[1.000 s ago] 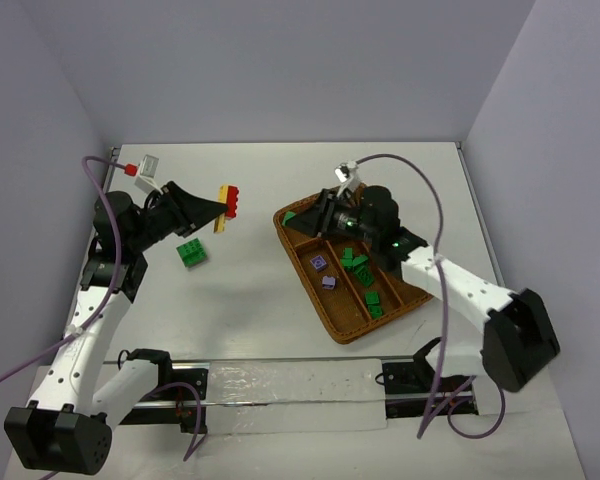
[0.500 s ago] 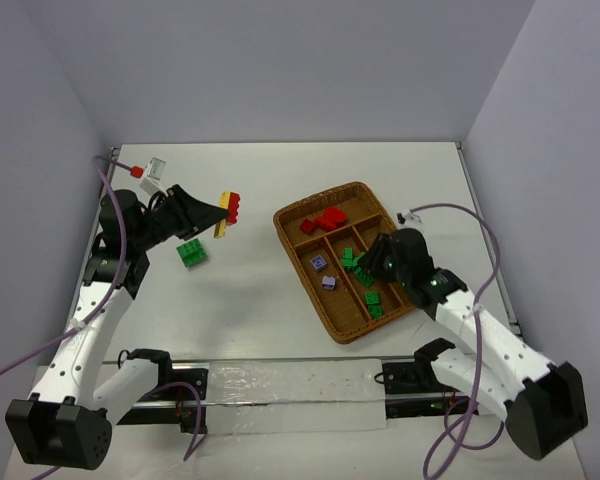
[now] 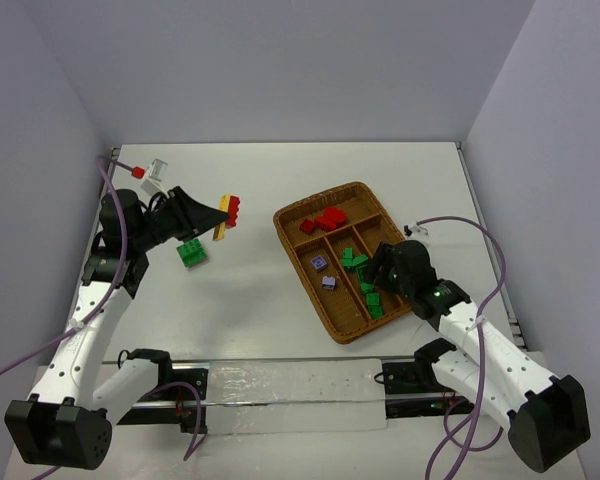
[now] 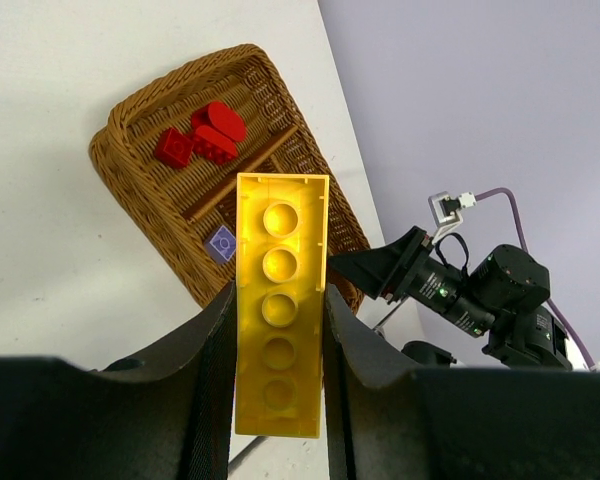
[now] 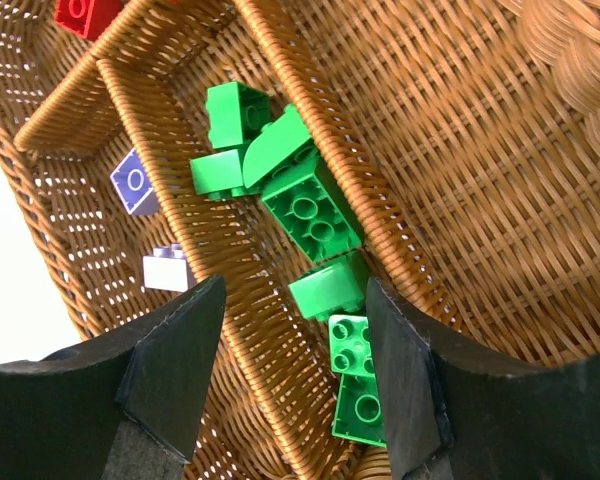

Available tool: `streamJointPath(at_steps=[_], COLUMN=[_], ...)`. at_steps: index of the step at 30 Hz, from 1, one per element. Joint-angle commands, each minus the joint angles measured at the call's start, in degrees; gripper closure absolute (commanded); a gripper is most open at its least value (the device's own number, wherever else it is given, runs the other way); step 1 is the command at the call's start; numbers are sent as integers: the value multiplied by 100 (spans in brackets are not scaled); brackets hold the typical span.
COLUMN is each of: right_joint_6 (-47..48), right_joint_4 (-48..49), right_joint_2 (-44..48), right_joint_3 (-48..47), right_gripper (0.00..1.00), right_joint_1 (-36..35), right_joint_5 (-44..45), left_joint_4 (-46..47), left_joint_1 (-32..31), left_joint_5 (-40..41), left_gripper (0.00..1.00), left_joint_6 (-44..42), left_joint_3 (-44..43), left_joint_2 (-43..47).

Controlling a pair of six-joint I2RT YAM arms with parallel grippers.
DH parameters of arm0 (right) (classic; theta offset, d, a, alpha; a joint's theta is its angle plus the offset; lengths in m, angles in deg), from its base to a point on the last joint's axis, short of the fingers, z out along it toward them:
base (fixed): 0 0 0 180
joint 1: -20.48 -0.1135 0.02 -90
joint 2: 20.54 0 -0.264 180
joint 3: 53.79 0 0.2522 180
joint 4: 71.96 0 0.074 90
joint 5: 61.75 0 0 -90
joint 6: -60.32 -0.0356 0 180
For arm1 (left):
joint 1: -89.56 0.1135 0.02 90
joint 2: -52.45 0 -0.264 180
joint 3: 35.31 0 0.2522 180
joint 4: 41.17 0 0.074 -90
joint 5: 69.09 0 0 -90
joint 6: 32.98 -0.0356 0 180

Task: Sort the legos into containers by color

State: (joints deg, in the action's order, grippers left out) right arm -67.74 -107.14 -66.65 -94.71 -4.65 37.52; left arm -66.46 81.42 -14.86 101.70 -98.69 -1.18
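The left gripper (image 4: 278, 312) is clamped on a long yellow brick (image 4: 280, 260), one finger against each long side. In the top view a red clump (image 3: 233, 206) is attached to that brick, and both are held above the table at about 10 o'clock from its centre. The right gripper (image 5: 295, 290) has its jaws apart with nothing between them, over the middle slot of the wicker tray (image 3: 332, 330), which lies at 3 o'clock. That slot holds the green bricks (image 5: 310, 215). The slot on its 9 o'clock side holds two pale purple bricks (image 3: 318, 262). The crosswise section at the tray's 12 o'clock end holds red bricks (image 3: 325, 219). A loose green clump (image 3: 191, 252) lies on the white table (image 3: 250, 300) at 9 o'clock. Pale lilac-grey walls (image 3: 280, 70) enclose the table on three sides.
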Motion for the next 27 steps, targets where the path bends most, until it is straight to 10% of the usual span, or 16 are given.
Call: streamJointPath(at_steps=[1, 9, 16, 27], right_joint_6=[120, 411, 456, -772], right_joint_4=[225, 1221, 4279, 5992], right_joint_2=[119, 2, -1298, -3541], right_joint_3=[-68, -1088, -1620, -2944], right_gripper=[34, 34, 30, 23], right_joint_1=[5, -511, -1117, -1138], right_joint_5=[-16, -636, -2671, -4286], left_joint_4=[105, 1039, 1794, 2073], left_joint_1=[41, 32, -3, -53], left_joint_5=[-60, -1053, -1617, -2086], left_gripper=[100, 100, 100, 100], left_joint_6=[-88, 112, 251, 363], left_joint_3=[-231, 346, 716, 652], left_joint_2=[49, -210, -209, -145])
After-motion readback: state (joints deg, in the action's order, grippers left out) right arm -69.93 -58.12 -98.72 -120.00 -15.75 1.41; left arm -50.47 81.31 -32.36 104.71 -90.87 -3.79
